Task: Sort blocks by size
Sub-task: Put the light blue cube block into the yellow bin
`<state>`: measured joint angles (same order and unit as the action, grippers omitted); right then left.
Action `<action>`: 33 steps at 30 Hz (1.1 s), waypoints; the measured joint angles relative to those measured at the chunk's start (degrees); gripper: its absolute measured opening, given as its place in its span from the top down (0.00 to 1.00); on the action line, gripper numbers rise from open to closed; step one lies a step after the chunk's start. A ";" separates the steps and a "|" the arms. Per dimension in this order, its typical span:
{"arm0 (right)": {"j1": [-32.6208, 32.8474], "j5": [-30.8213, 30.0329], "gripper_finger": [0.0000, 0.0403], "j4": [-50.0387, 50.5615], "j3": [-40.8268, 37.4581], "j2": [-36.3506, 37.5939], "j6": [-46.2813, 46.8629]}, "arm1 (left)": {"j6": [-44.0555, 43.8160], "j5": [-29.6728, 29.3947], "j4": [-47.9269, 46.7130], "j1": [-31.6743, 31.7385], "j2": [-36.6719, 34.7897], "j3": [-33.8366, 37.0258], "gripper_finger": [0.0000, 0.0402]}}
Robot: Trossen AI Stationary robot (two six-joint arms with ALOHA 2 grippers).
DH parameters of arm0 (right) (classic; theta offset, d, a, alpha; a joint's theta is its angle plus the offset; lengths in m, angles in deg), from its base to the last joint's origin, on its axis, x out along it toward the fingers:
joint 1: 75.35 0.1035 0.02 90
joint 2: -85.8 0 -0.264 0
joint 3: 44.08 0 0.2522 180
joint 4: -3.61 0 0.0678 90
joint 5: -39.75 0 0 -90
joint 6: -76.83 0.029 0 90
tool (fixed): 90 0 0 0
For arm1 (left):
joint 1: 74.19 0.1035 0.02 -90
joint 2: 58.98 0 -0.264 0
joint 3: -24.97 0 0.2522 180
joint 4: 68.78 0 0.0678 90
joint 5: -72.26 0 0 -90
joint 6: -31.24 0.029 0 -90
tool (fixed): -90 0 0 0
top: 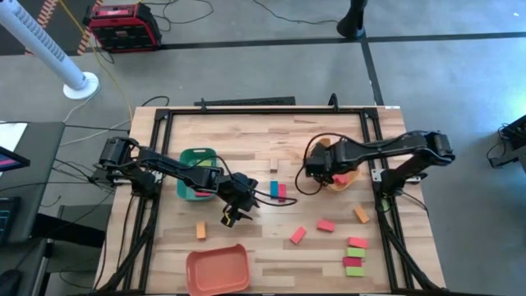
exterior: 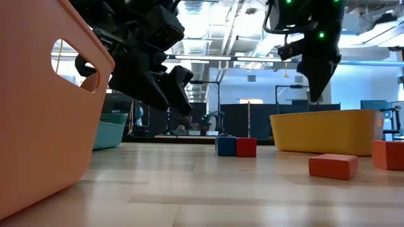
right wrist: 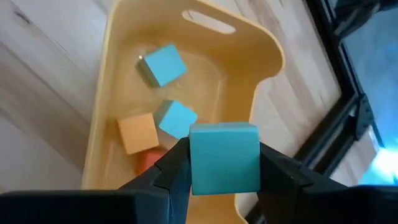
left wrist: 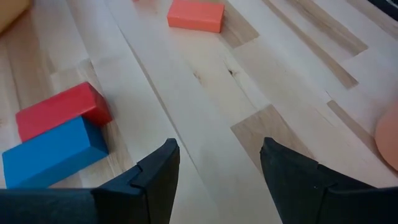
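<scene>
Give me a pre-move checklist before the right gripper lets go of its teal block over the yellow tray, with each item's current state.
1. Right gripper grips the teal block between both fingers: ok.
2. Block is above the yellow tray, inside its rim: ok by the right wrist view.
3. Landing room in the tray: ok; two teal cubes and an orange cube leave bare floor.
4. Height of the drop above the tray floor: cannot tell.
5. Left gripper is open, empty, and away from the tray, near the blue and red blocks: ok.
</scene>
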<state>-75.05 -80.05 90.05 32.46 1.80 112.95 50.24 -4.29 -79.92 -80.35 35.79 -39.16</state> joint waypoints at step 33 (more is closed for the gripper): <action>-4.59 8.09 0.57 -18.63 -15.71 15.43 -3.08 | 0.42 -0.63 -2.70 0.00 0.00 0.00 0.47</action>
<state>-79.64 -71.96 71.42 16.75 17.23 109.88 50.66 -4.93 -82.62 -80.35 35.80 -39.16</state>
